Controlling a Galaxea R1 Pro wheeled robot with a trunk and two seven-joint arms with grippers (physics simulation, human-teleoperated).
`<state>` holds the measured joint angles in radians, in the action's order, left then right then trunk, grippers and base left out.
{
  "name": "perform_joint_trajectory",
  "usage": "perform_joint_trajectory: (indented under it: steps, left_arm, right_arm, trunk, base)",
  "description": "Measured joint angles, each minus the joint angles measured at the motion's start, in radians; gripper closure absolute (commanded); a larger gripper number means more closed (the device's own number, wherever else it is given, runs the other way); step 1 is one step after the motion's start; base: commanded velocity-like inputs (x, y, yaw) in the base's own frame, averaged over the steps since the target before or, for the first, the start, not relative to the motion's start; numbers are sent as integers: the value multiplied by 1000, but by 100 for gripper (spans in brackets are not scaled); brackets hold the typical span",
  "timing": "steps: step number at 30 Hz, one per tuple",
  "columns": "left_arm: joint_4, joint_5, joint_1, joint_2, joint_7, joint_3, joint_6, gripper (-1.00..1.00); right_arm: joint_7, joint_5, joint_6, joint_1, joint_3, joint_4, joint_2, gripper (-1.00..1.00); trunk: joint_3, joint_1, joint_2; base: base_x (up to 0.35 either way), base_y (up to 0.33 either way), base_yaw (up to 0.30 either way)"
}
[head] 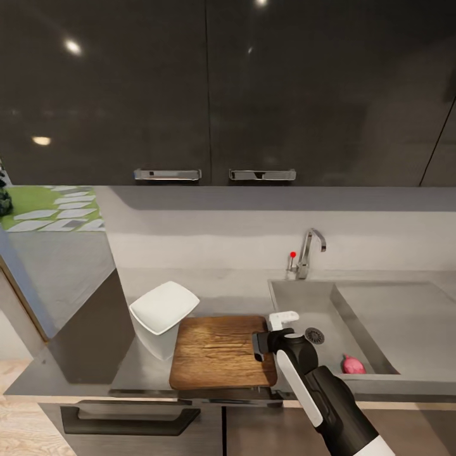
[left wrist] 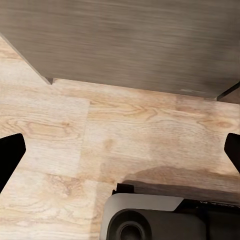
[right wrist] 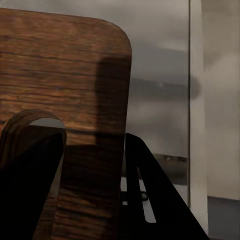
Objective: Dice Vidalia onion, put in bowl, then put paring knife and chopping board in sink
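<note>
Here right gripper (head: 261,337) straddles grainy rounded-corner chopping board (head: 218,351) edge.

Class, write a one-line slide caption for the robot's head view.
Right gripper at the chopping board's sink-side edge; white bowl beside it, Vidalia onion in the sink.

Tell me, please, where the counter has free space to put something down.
The flat drainboard right of the sink basin is bare, as is the counter strip behind the bowl, toward the tap. It is crowded where the bowl, chopping board and right tool meet.
</note>
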<state>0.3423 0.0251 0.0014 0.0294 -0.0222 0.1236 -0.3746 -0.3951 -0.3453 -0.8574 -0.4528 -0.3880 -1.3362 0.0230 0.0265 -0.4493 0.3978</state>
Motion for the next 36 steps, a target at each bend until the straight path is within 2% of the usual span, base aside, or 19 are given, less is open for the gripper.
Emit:
perform_joint_trajectory:
  steps: [10, 36]
  left_arm:
    - [0, 0, 0, 0, 0, 0, 0, -100]
    - [0, 0, 0, 0, 0, 0, 0, -100]
  right_arm:
    - [1, -4, 0, 0, 4, -1, -3, 100]
    - [0, -3, 0, 0, 7, -1, -6, 100]
  trunk:
    - [3, 0, 0]
    - [43, 0, 0]
  base:
    - [0, 0, 0]
    - [27, 0, 0]
